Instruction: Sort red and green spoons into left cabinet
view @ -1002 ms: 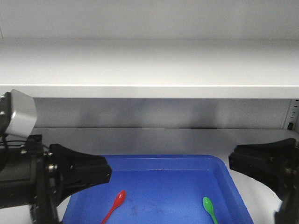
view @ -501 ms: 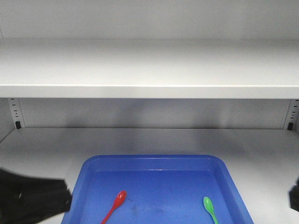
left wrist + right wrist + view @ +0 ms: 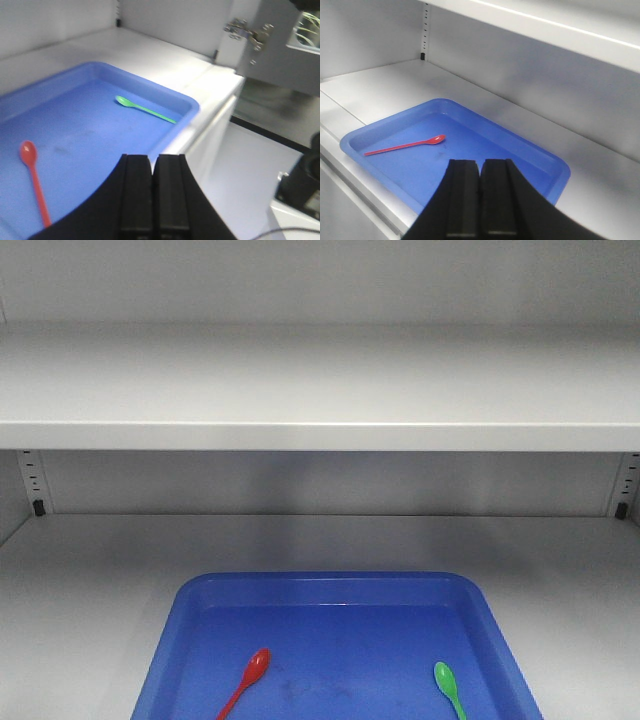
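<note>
In the front view, the blue tray (image 3: 340, 585) lies on the lower shelf board of the grey cabinet (image 3: 320, 390). The red spoon (image 3: 250, 676) rests in the left part of the tray and the green spoon (image 3: 447, 685) in the right part, well apart. No arm shows here, while one second before both black grippers stood at the two sides of the tray; they are now gone from this view.

In the left wrist view, the left gripper (image 3: 152, 190) hangs above the near edge of the tray, its fingers pressed together and holding nothing. The red spoon (image 3: 33, 180) is the nearer one.

In the right wrist view, the right gripper (image 3: 480, 195) is also closed and empty, above the tray's front side.

I judge both spoons already lie inside the cabinet. If one must be moved, the fingers should first spread, then come down across the thin handle.
</note>
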Motion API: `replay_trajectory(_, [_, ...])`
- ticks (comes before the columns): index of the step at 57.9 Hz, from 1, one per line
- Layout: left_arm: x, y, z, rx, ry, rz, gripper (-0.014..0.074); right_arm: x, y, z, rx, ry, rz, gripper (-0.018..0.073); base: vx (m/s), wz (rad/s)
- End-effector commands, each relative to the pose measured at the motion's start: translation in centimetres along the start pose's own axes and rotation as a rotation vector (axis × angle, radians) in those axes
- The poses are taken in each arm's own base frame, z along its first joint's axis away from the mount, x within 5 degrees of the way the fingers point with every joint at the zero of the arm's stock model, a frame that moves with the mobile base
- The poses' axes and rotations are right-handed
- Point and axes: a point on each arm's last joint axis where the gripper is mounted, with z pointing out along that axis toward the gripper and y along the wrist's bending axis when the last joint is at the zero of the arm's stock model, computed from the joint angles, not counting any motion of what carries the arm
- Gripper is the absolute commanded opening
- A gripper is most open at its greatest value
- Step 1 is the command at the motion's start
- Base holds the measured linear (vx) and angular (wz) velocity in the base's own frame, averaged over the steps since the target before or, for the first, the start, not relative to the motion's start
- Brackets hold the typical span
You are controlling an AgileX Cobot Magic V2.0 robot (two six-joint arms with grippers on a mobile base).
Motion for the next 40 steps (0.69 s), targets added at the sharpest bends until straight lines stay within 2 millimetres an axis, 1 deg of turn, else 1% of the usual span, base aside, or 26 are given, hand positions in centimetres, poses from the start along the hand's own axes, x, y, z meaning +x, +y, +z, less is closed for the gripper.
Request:
replay_trajectory(1, [-1.0, -0.5, -0.3, 0.038, -0.053, -0.034, 0.0, -1.3, -0.3, -0.2, 0.024, -0.08, 0.023, -0.0004, 0.0, 0.0])
replay_trajectory(23, [-1.1, -0.4, -0.3, 0.024, -0.059, -0.023, 0.0, -1.3, -0.3, -0.2, 0.024, -0.08, 0.023, -0.0004, 0.0, 0.0])
replay_trajectory(26, [-1.4, 0.1, -0.3, -0.031, -0.091, 0.0, 0.0, -1.3, -0.3, -0.2, 0.024, -0.08, 0.023, -0.0004, 0.0, 0.0])
replay_trajectory(30, [-1.9, 1.1, -0.6, -0.154, -0.151, 0.029, 0.0, -1.3, -0.3, -0.2, 0.024, -0.08, 0.023, -0.0004, 0.0, 0.0])
replay_trajectory(35, [-2.3, 2.5, -1.7, -0.349, -0.238, 0.054, 0.0, -1.3, -0.3, -0.2, 0.024, -0.078, 0.022, -0.0004, 0.0, 0.0])
replay_trajectory(40, [-2.3, 3.3, -3.2, -0.508, -0.297, 0.077, 0.0, -1.3, -0.3, -0.2, 0.025, -0.077, 0.021, -0.0004, 0.0, 0.01])
